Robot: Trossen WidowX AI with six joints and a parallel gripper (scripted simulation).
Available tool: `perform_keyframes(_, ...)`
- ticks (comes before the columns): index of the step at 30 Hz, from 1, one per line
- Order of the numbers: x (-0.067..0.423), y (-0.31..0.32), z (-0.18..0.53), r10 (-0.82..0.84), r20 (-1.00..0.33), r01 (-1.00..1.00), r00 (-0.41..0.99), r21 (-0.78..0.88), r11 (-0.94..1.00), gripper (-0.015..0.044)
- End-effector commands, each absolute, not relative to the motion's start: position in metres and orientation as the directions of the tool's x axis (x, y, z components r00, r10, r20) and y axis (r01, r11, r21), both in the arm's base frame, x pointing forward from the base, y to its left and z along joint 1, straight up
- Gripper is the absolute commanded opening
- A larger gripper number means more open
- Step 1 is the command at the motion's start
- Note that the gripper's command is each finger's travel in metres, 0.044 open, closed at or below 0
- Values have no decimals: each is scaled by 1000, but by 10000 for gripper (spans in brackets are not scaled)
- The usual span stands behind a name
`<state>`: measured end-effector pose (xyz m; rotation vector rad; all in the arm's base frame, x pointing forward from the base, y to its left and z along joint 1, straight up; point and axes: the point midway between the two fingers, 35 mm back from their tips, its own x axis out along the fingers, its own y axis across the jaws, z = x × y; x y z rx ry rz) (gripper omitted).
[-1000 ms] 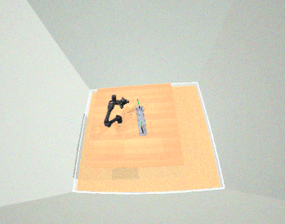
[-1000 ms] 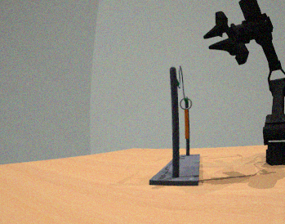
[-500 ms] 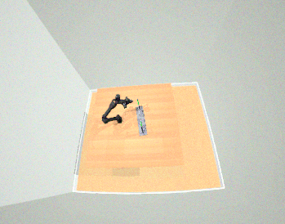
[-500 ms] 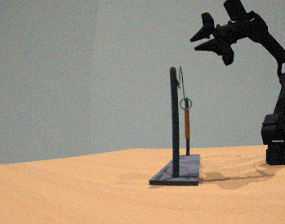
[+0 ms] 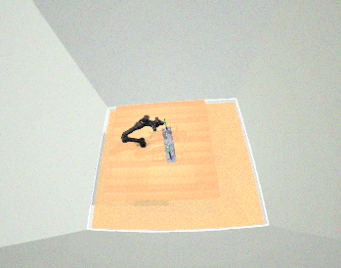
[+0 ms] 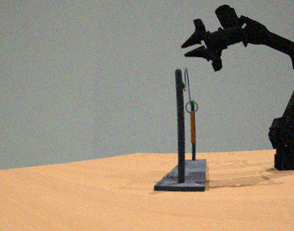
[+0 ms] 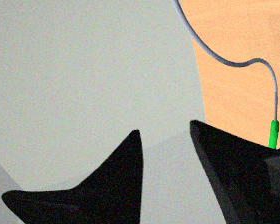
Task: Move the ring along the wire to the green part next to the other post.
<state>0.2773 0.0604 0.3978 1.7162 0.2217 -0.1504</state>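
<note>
The ring (image 6: 191, 106) hangs near the top of the far post, with its orange handle (image 6: 192, 127) hanging straight down below it. The near dark post (image 6: 179, 126) stands on the grey base (image 6: 191, 177) (image 5: 169, 144). The thin grey wire (image 6: 186, 80) (image 7: 211, 52) curves between the posts. One green part (image 7: 273, 133) shows at the right in the wrist view. My gripper (image 6: 184, 50) (image 7: 164, 128) (image 5: 160, 123) is partly open and empty. It hangs in the air well above the ring and the posts, pointing left and touching nothing.
The arm's base (image 6: 285, 143) (image 5: 136, 139) stands on the orange floor to the right of the wire stand. A white line (image 5: 251, 161) borders the floor, and grey walls rise behind it.
</note>
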Motion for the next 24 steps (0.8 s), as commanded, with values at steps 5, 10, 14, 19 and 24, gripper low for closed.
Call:
perform_keyframes(5, 308, 26, 399, 14, -200, 200, 980, 973, -116, 160)
perform_keyframes(10, 323, -1, 400, -25, -179, 176, 983, 979, -100, 160)
perform_keyframes(14, 334, -30, 400, -78, -165, 157, 983, 983, -95, 160)
perform_keyframes(19, 344, -70, 397, -172, -157, 140, 973, 984, -108, 160)
perform_keyframes(24, 353, -112, 379, -277, -175, 158, 945, 984, -84, 160)
